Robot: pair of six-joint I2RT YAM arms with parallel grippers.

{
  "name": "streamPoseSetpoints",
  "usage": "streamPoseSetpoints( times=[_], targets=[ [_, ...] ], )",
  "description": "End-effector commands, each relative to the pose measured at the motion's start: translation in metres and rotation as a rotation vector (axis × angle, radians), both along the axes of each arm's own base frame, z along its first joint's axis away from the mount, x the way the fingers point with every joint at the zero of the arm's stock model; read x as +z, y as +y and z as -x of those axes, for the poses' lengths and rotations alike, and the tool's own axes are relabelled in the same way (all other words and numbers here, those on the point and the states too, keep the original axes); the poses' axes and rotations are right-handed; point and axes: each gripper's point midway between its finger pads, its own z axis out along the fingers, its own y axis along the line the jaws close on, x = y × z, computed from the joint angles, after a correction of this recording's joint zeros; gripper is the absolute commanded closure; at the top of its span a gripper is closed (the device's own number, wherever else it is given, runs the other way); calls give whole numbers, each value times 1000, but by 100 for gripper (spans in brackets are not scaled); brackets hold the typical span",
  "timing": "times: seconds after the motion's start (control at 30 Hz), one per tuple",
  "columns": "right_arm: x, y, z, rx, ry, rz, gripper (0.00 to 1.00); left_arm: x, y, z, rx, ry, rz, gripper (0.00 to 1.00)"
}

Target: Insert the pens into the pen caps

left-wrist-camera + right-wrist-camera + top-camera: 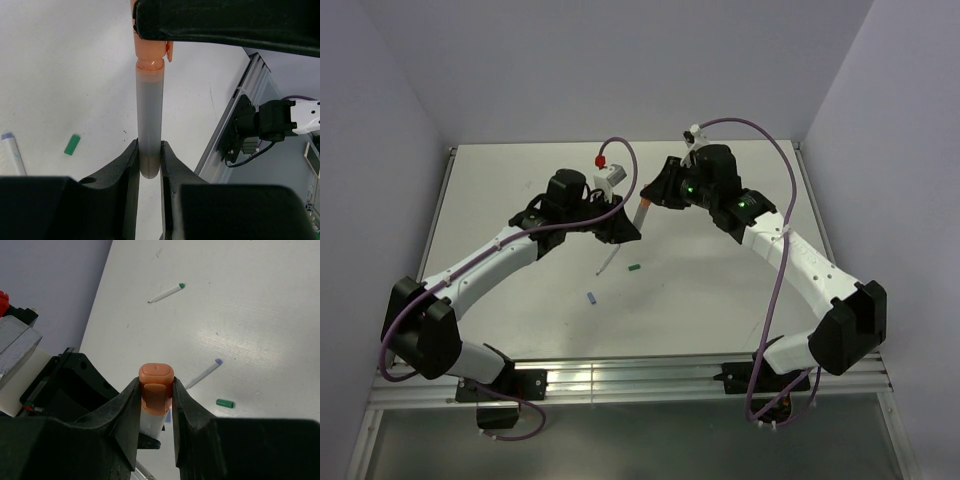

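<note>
The thick greyish translucent pen (pixel 642 213) is held in the air between both grippers. My left gripper (pixel 149 150) is shut on its grey barrel (pixel 150 110) near the plain end. My right gripper (pixel 156 382) is shut on its orange end (pixel 156 375), which has a clip. In the top view the left gripper (pixel 623 230) and right gripper (pixel 655 197) face each other closely. A dark green cap (pixel 633 268) and a blue cap (pixel 591 297) lie on the table below. A thin whitish pen (pixel 608 262) lies beside them.
The right wrist view shows a thin pen with a blue tip (pixel 202 374), the green cap (pixel 225 403) and a farther thin pen with a green tip (pixel 166 293). The white table (pixel 720 300) has metal rails at its edges. Purple cables loop above both arms.
</note>
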Motion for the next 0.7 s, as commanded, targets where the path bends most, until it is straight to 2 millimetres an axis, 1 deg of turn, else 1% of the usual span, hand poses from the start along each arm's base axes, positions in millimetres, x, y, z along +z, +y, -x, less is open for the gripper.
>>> streamPoseSetpoints(
  times=[0.0, 0.17, 0.33, 0.37, 0.43, 0.5, 0.6, 0.63, 0.67],
  targets=[
    [-1, 10, 11, 40, 46, -30, 100, 27, 2, -12, 42, -111, 38, 100],
    [-3, 12, 10, 17, 67, -37, 100, 38, 1, -19, 56, -117, 68, 100],
    [-17, 10, 7, -28, 81, 19, 100, 50, 3, -30, 92, -135, 80, 100],
    [-19, 12, 7, -30, 83, 27, 100, 53, 4, -33, 101, -145, 81, 100],
    [-23, 15, 9, -27, 86, 39, 100, 54, 4, -36, 109, -151, 75, 100],
    [-23, 21, 12, -18, 85, 49, 100, 53, 4, -40, 121, -152, 74, 100],
    [-22, 32, 16, 11, 85, 48, 100, 57, 2, -42, 115, -170, 83, 100],
    [-19, 34, 15, 16, 80, 45, 97, 60, 1, -39, 92, -178, 90, 100],
    [-18, 36, 14, 21, 76, 46, 88, 63, 0, -38, 78, -187, 98, 100]
  ],
)
